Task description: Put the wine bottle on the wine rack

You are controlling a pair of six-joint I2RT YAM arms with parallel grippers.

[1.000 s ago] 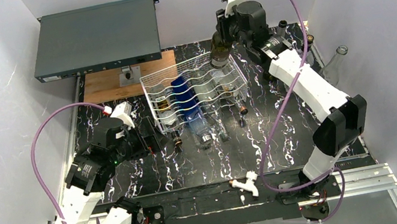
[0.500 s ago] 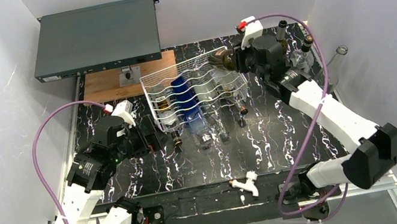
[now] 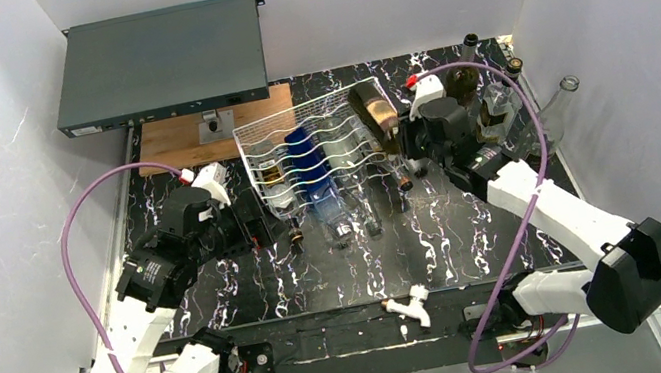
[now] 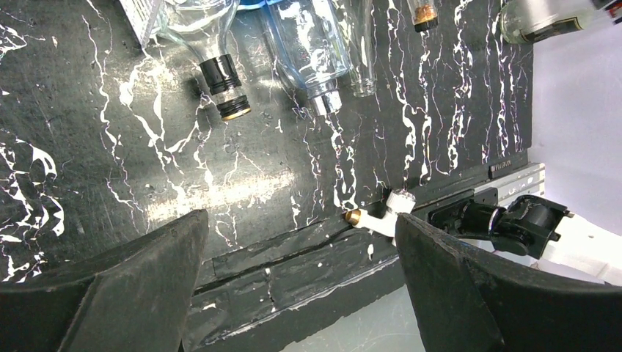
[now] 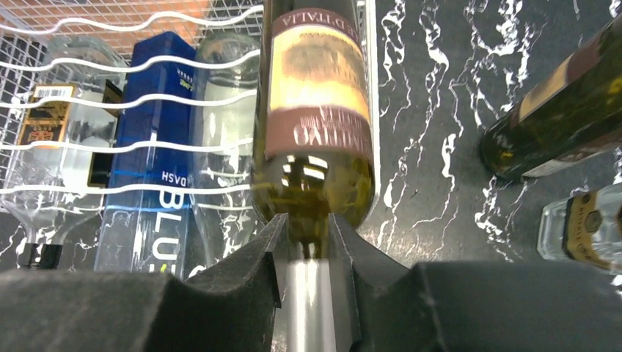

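Note:
The wine bottle [image 3: 373, 110] is dark green with a tan and maroon label [image 5: 317, 88]. It lies tilted over the right end of the white wire wine rack [image 3: 320, 148], base pointing to the back. My right gripper [image 3: 410, 140] is shut on its neck [image 5: 308, 253], just right of the rack. In the right wrist view the rack's wavy wires [image 5: 147, 103] run left of the bottle. My left gripper [image 3: 257, 227] is open and empty at the rack's front left corner, its jaws wide apart [image 4: 301, 293] above the table.
The rack holds a blue bottle [image 3: 308, 165] and clear bottles, their necks [image 3: 344, 230] sticking out the front. Several bottles [image 3: 482, 85] stand at the back right. A dark grey metal box [image 3: 159, 63] and a wooden board [image 3: 187, 139] sit at the back left. A small white part [image 3: 414, 304] lies near the front edge.
My right arm has swung the bottle from upright behind the rack down to lying over the rack's right end, and drawn back toward me. My left arm has shifted only slightly.

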